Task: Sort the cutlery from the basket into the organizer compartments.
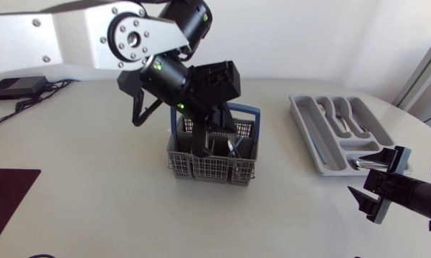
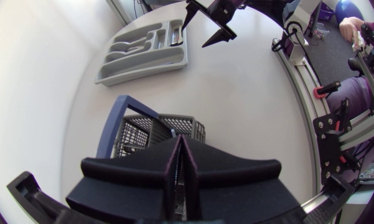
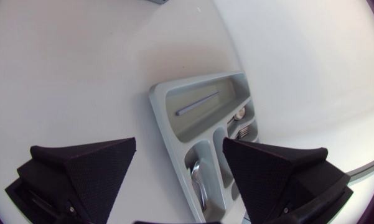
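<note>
The grey wire basket (image 1: 211, 169) with a blue handle (image 1: 241, 109) stands mid-table. My left gripper (image 1: 206, 145) reaches down into it from above, fingers pressed together; I see nothing between them. In the left wrist view the shut gripper (image 2: 181, 148) hides most of the basket (image 2: 141, 131). The grey organizer (image 1: 302, 115) lies at the right with forks (image 1: 341, 115), a spoon (image 1: 361, 164) and a knife (image 1: 313, 140) in separate compartments. My right gripper (image 1: 377, 183) hovers open near the organizer's front end. In the right wrist view this gripper (image 3: 180, 168) stands over the organizer (image 3: 166, 122).
A black box with cables (image 1: 14, 87) sits at the far left back. A dark maroon mat (image 1: 6, 195) lies at the left front edge. The table's curved edge runs close behind the organizer (image 2: 143, 53).
</note>
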Controlling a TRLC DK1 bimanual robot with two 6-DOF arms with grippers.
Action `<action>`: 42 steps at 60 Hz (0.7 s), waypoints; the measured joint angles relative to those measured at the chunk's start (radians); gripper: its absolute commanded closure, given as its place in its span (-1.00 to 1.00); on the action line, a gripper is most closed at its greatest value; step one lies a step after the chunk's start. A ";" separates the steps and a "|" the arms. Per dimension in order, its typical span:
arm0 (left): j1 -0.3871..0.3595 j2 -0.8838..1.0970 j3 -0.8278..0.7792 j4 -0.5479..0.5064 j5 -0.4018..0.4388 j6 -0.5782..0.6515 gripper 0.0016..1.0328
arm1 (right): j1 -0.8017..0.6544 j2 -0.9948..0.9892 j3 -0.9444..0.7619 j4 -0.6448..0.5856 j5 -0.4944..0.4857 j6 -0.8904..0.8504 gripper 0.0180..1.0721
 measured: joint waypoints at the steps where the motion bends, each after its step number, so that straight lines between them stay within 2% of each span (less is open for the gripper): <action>1: 0.000 0.000 0.011 -0.010 0.000 0.000 0.94 | 0.002 -0.004 -0.002 -0.003 0.000 0.000 -0.91; 14: 0.000 0.015 0.194 -0.178 0.000 0.008 0.94 | 0.032 -0.085 -0.011 -0.109 0.000 0.029 -0.91; 24: 0.001 0.026 0.350 -0.322 0.003 0.006 0.94 | 0.093 -0.224 0.032 -0.361 -0.022 0.114 -0.91; 42: 0.000 0.021 0.416 -0.422 0.025 -0.037 0.94 | 0.281 -0.341 0.204 -0.604 -0.037 0.340 -0.91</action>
